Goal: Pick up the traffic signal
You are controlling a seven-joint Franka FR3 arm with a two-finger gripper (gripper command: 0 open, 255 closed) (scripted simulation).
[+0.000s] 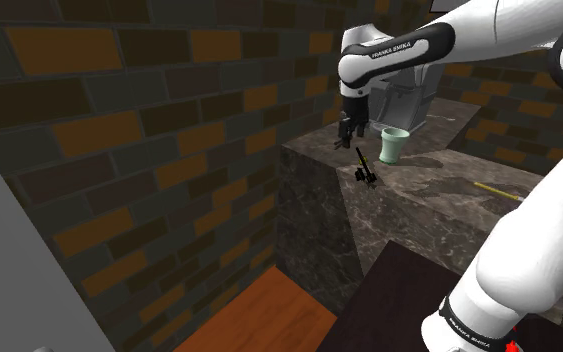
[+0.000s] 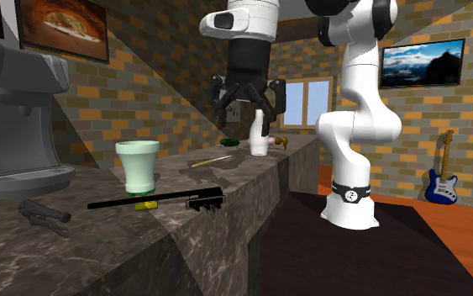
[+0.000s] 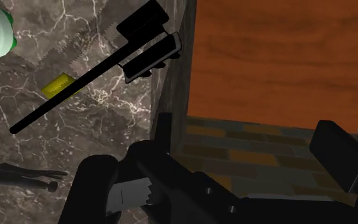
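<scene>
gripper [image 2: 247,113] hung spread wide and empty, its two fingers [image 3: 117,184] apart, higher than the cup [image 2: 138,166] and out toward the counter's edge. the traffic signal [image 2: 155,201], a thin black pole with a blocky head, lay flat on the marble counter [image 2: 226,178] just beside the pale green cup, its head pointing to the edge. a small yellow piece [image 2: 144,205] sat under the pole, near the cup's foot. a dark tool [image 2: 45,214] lay a little further from the cup, and a grey coffee machine [image 2: 12,109] stood near the cup.
</scene>
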